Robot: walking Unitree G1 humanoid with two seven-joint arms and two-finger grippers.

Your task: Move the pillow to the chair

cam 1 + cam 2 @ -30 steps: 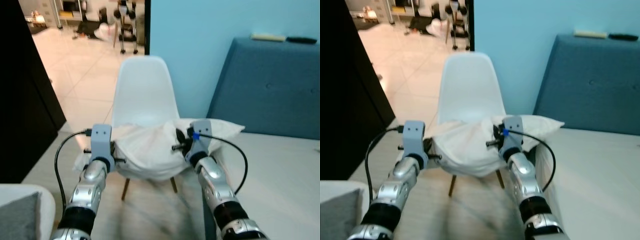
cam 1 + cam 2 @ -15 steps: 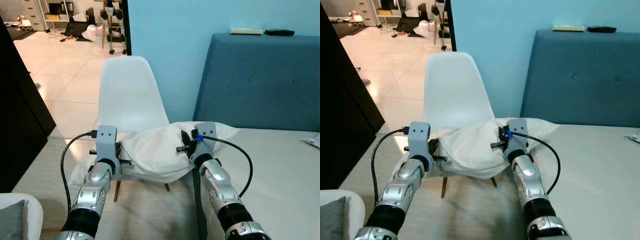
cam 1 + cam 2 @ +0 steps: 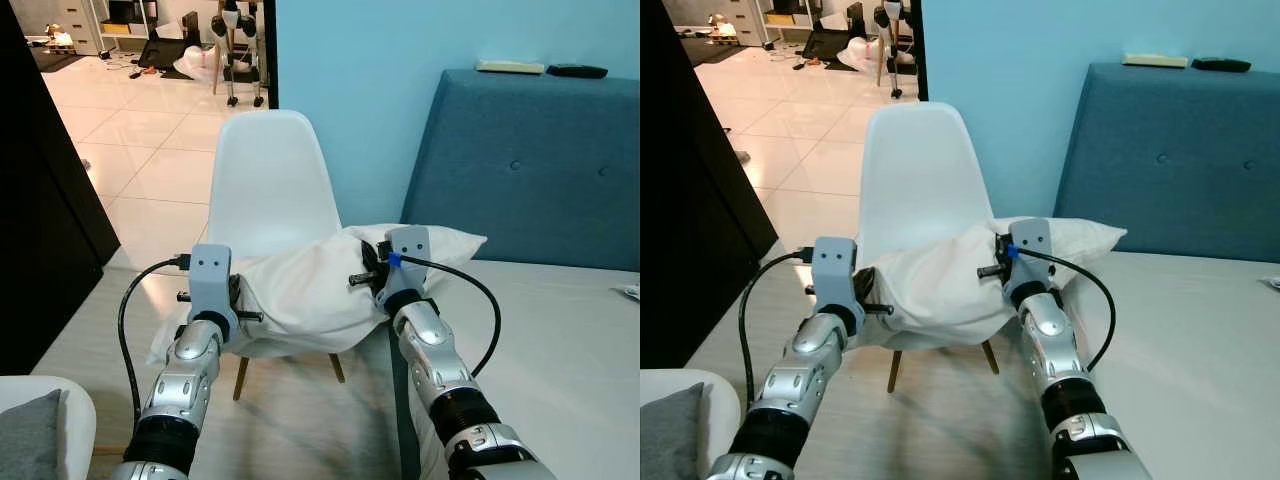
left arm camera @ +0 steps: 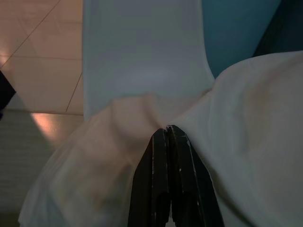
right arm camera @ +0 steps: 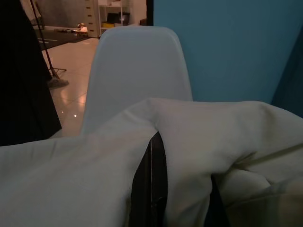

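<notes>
Now before me stands the white chair (image 3: 275,190), its shell back against the blue wall, the blue headboard (image 3: 530,170) and bed (image 3: 560,340) to my right. Between my two arms hangs the white pillow (image 3: 310,295), slung just above and in front of the seat, its far corner reaching toward the bed. It sags in the middle and bunches at each grip, so I judge it soft, light and limp, best carried by its two ends as it is. My left pincer (image 4: 166,135) is closed tight on a fold of cover at the pillow's left end; my right pincer (image 5: 155,142) is pinched on fabric at the right end. The pillow hides the chair seat, so I cannot tell whether cloth touches it. The fingers (image 5: 158,184) are half buried in folds.
</notes>
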